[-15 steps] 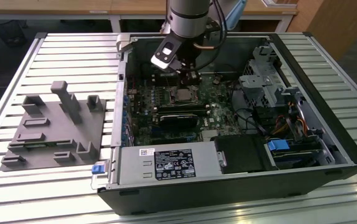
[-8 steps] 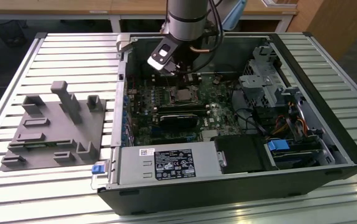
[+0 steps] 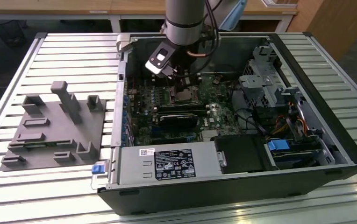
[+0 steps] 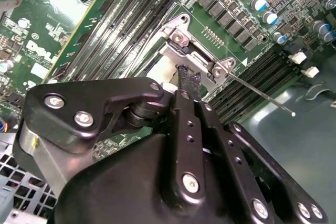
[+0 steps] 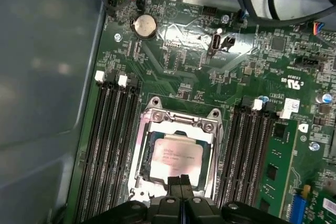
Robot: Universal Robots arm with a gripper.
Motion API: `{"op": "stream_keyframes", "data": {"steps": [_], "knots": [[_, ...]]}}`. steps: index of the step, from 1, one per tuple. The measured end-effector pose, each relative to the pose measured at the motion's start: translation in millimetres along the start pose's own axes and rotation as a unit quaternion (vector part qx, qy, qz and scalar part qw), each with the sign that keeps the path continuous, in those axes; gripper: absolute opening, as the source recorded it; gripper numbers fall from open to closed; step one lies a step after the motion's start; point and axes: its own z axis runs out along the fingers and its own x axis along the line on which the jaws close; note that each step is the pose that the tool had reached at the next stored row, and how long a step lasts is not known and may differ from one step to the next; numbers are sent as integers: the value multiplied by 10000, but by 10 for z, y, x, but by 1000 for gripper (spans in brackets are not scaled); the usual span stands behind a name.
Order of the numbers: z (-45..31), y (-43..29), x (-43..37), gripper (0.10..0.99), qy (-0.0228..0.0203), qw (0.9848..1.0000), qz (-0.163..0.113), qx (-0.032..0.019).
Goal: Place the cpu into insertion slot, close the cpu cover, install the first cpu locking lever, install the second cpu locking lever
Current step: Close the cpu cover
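Note:
The cpu [image 5: 176, 157] lies flat in the insertion slot [image 5: 140, 169] on the green board, its silver-tan top showing. The cpu cover [image 5: 181, 120] is down around it as a silvery frame. My gripper [image 5: 181, 182] is shut with nothing between its fingers, and its tips rest at the edge of the cover over the chip. In the second wrist view the black fingertips [image 4: 189, 80] touch the socket's metal frame [image 4: 178, 35]. A thin wire locking lever [image 4: 262, 95] sticks out from the socket over the memory slots, unlatched. In the exterior view the gripper [image 3: 182, 89] reaches down inside the open computer case.
Long black memory slots [image 5: 113, 145] flank the socket on both sides. A small green circuit board stands just in front of it. The case walls [image 3: 316, 88], drive cage and power supply [image 3: 166, 164] hem the board in. A grey fixture [image 3: 57, 126] stands on the exterior view's left.

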Motion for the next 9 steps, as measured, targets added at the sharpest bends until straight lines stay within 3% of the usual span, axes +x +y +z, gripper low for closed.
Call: {"op": "stream_keyframes", "data": {"steps": [9], "knots": [[71,-16,5,106,-1,10000,2,-7]]}}
